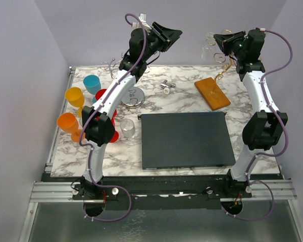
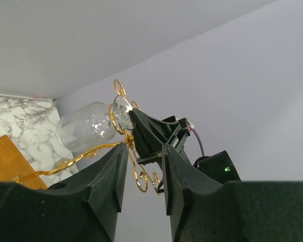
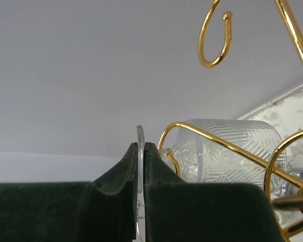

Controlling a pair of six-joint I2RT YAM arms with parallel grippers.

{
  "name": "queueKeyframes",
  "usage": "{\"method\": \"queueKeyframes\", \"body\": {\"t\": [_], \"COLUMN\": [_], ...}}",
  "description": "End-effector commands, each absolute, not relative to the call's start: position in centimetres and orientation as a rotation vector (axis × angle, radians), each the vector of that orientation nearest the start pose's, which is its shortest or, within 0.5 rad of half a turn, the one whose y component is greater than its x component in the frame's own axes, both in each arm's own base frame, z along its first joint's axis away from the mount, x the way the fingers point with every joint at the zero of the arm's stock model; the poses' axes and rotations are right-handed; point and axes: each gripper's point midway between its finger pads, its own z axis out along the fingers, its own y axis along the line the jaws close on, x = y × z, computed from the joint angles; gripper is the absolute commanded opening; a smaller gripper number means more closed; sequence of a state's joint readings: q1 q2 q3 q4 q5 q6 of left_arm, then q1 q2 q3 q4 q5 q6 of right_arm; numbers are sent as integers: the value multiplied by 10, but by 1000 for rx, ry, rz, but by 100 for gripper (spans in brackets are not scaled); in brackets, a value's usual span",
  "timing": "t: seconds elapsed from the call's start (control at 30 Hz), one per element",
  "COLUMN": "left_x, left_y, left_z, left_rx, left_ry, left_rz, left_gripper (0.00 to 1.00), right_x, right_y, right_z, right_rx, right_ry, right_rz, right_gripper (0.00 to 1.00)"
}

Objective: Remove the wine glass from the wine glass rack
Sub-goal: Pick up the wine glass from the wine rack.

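Observation:
The clear, cut-pattern wine glass (image 1: pixel 210 43) hangs tilted among the gold hooks of the wine glass rack (image 1: pixel 223 64), high above the rack's orange-brown wooden base (image 1: pixel 212 93). My right gripper (image 3: pixel 143 148) is shut on the thin round foot (image 3: pixel 140 135) of the glass, with the bowl (image 3: pixel 227 151) to its right behind gold wire loops. In the left wrist view the wine glass (image 2: pixel 86 126) and the right gripper (image 2: pixel 146 133) show beyond my left gripper (image 2: pixel 144 166), which is open with nothing between its fingers. The left gripper (image 1: pixel 169 34) is raised at the back centre, apart from the rack.
A silver wire stand (image 1: pixel 133 96) with a round base stands under the left arm. Orange (image 1: pixel 68 122), yellow (image 1: pixel 74 95), blue (image 1: pixel 92 83) and red (image 1: pixel 102 95) cups and a clear glass (image 1: pixel 128 129) crowd the left side. A dark mat (image 1: pixel 186 139) lies at centre, a small metal piece (image 1: pixel 167 86) behind it.

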State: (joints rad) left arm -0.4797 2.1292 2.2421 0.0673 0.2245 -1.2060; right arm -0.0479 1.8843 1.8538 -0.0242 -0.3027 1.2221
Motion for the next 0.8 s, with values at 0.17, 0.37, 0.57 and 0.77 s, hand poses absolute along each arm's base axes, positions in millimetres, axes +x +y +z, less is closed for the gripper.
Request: {"method": "queueKeyframes", "body": {"t": [0.17, 0.37, 0.57, 0.77], "left_x": [506, 505, 505, 506], "left_y": [-351, -351, -350, -348], "left_z": [481, 481, 479, 481], "left_rx": [-309, -315, -317, -316], "left_ry": [1493, 1492, 1492, 1488], "left_rz": [-1546, -1550, -1552, -1548], "left_gripper": [40, 40, 40, 40], "right_x": [562, 562, 565, 571], "right_y": [53, 53, 50, 49], "right_z": [448, 443, 447, 449], "right_rx": [742, 752, 758, 764], "right_ry": [1435, 1466, 1440, 1430], "right_rz": [1084, 1074, 1062, 1066], "right_gripper": [1, 1, 1, 1]}}
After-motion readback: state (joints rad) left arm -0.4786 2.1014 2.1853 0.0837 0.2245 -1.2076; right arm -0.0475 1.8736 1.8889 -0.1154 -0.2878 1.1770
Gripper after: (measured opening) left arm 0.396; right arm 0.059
